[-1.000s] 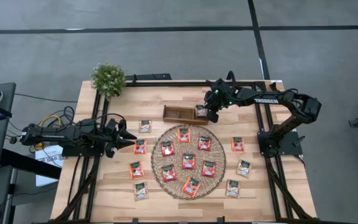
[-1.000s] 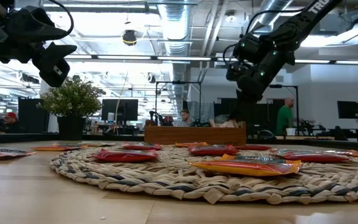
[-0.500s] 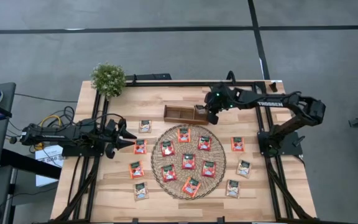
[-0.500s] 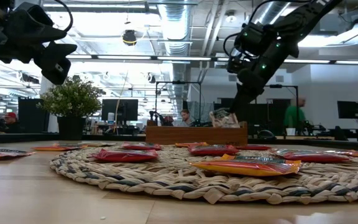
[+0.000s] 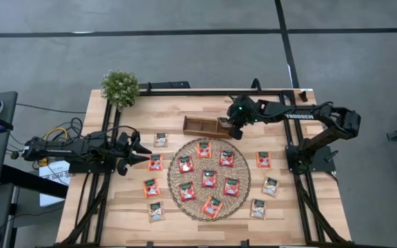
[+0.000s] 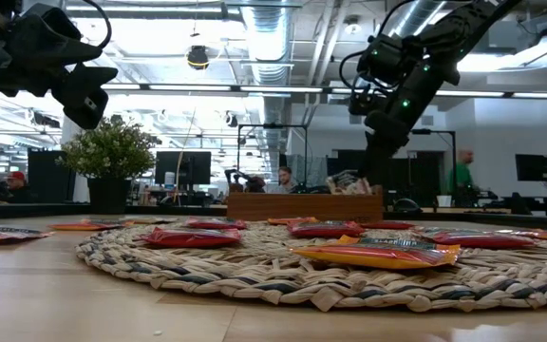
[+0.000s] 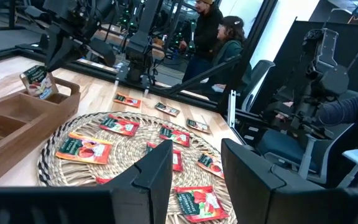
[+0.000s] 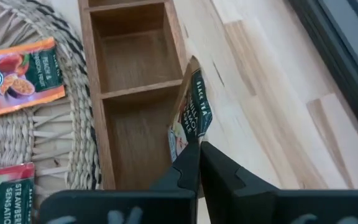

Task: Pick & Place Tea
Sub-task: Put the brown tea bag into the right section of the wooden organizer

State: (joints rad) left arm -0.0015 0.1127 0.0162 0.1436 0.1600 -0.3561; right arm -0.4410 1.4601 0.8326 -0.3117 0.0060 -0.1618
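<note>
Right hand [image 8: 194, 163], upper centre of the high view, pinches a black tea sachet [image 8: 190, 118] over the wooden tray's [image 8: 98, 93] end slot; both wrist views show this grip.

High view: overhead, straight down, whole table [image 5: 116, 207], far. Low view: tabletop height, level across woven mat [image 6: 254, 271] toward room, close. Wrist views: forward past own fingers. All four share mat and wooden tray [image 8: 129, 93].
</note>
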